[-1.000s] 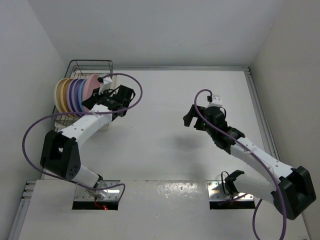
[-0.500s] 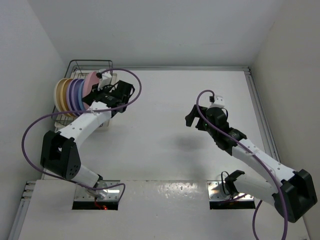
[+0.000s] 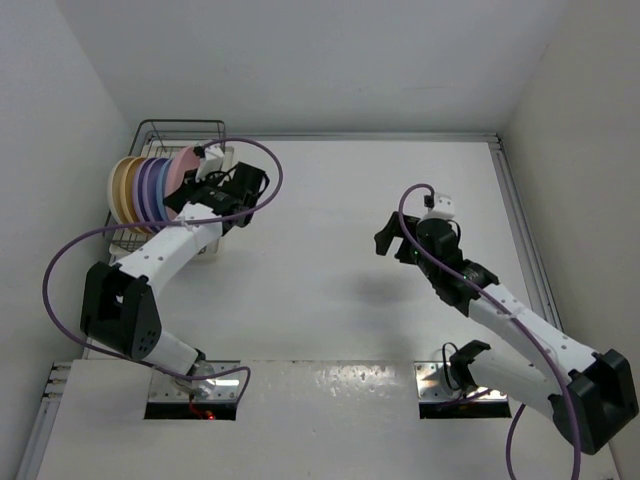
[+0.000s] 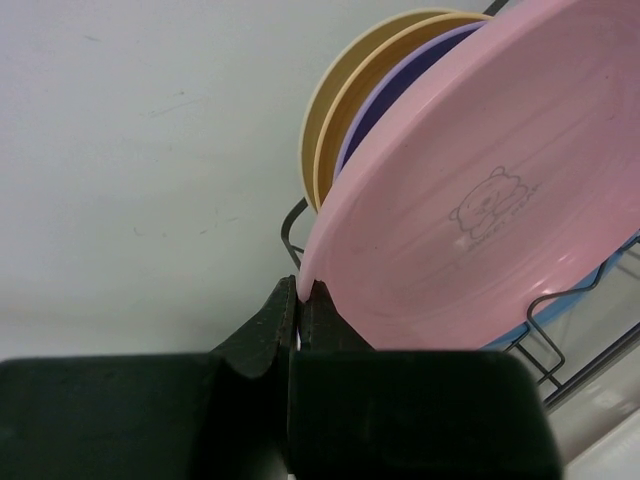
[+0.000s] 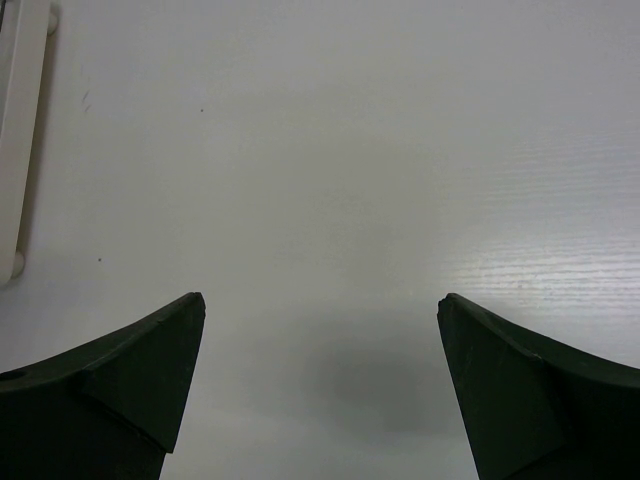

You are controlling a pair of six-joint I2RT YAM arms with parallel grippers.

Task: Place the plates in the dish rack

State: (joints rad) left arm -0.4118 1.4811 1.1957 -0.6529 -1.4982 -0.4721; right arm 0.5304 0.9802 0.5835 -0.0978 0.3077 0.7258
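On edge, apparently in the dish rack, the pink plate is rim-pinched by the left gripper; right gripper spread wide

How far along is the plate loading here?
Nearly finished, it seems. Done: yellow, cream and purple plates stand on edge in the dish rack. In hand: the left pincer is shut on the rim of the pink plate, at the end of that row. Left: letting go; no loose plate shows on the table, and the right pincer hangs open and empty.
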